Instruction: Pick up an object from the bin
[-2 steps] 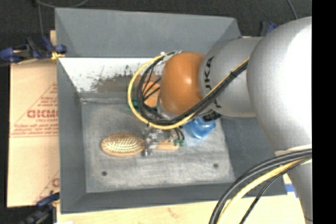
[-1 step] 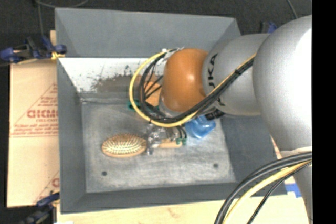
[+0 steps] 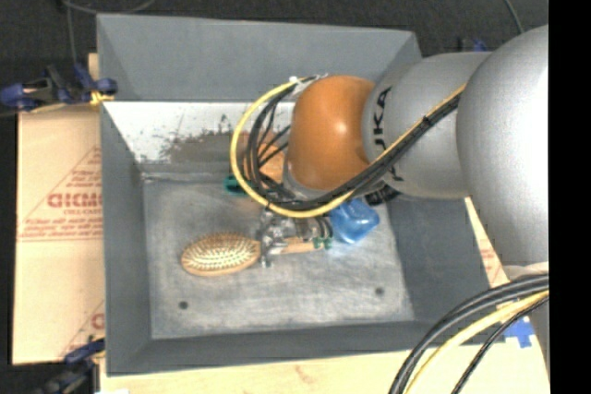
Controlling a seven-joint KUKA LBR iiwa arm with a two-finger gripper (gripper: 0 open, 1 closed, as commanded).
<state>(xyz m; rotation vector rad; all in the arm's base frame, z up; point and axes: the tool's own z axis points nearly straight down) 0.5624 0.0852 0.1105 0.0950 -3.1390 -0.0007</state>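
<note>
A hairbrush (image 3: 220, 255) with a tan oval head lies flat on the bin floor, left of centre, its wooden handle pointing right. My gripper (image 3: 271, 242) is low over the spot where the head meets the handle, under the orange wrist cover. A crumpled blue thing (image 3: 355, 224) lies just right of the gripper, next to the end of the handle. A small teal thing (image 3: 233, 185) peeks out behind the gripper near the back wall.
The arm and its looped cables cover the bin's back right part. An orange-tan thing (image 3: 273, 167) shows between the cables. Bare floor stretches along the bin's front and left sides.
</note>
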